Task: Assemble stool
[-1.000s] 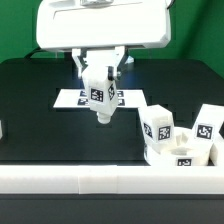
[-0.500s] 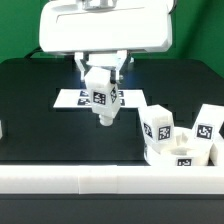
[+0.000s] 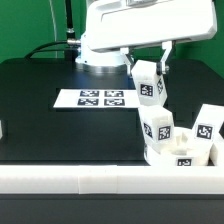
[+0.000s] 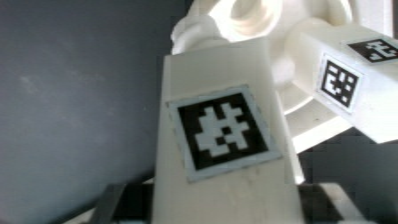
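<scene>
My gripper (image 3: 148, 70) is shut on a white blocky stool leg (image 3: 149, 87) with a black-and-white tag and holds it in the air, tilted. It hangs just above and behind the round seat (image 3: 180, 155), which lies by the front rail at the exterior view's right. One leg (image 3: 157, 127) stands on the seat and another leg (image 3: 207, 128) stands at its right. In the wrist view the held leg (image 4: 222, 140) fills the middle between my fingers (image 4: 116, 200), with the seat (image 4: 249, 25) and a tagged leg (image 4: 356, 75) beyond it.
The marker board (image 3: 92, 99) lies flat on the black table behind and to the left of the held leg. A long white rail (image 3: 100, 180) runs along the front edge. A small white part (image 3: 2, 130) shows at the left edge.
My gripper has carried the leg from over the marker board to the exterior view's right, to above the seat. The other parts have not moved.
</scene>
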